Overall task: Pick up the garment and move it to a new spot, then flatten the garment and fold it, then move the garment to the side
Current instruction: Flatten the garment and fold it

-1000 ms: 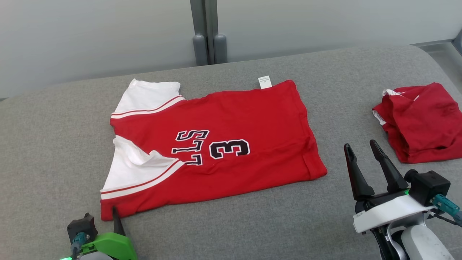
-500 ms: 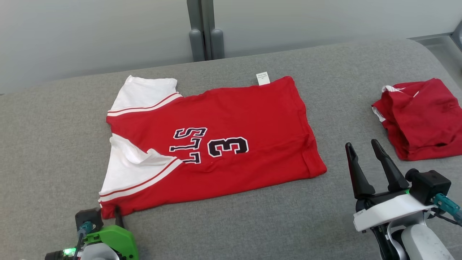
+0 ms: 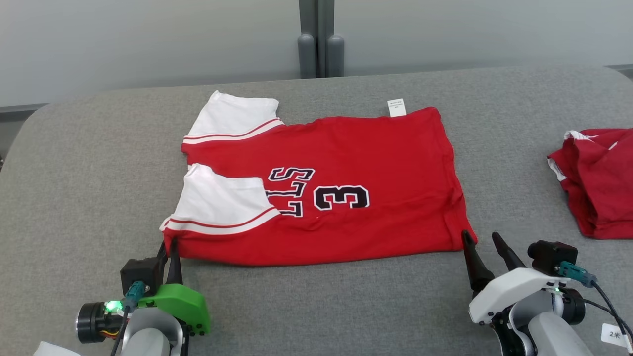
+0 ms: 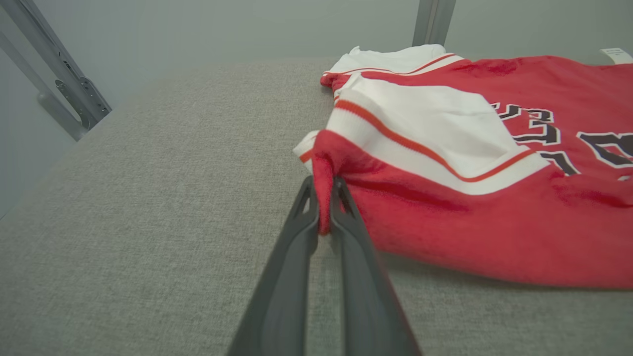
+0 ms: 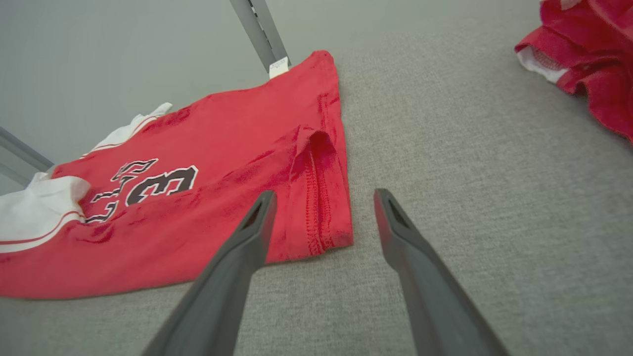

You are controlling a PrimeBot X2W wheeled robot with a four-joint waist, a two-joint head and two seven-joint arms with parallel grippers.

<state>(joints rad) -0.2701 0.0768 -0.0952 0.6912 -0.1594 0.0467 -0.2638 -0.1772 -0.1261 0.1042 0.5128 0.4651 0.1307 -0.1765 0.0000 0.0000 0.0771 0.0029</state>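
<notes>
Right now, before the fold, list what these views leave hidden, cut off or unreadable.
- Label, head view: print too small to read.
- Chest lettering, head view: partly covered by the white sleeve.
- Second red garment, head view: cut off by the right edge.
- Jersey corner, left wrist view: the left gripper hides how much is pinched.

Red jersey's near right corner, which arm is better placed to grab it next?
Right. The right gripper is open with that corner of the red jersey right before it; the left gripper is shut on the opposite corner.
</notes>
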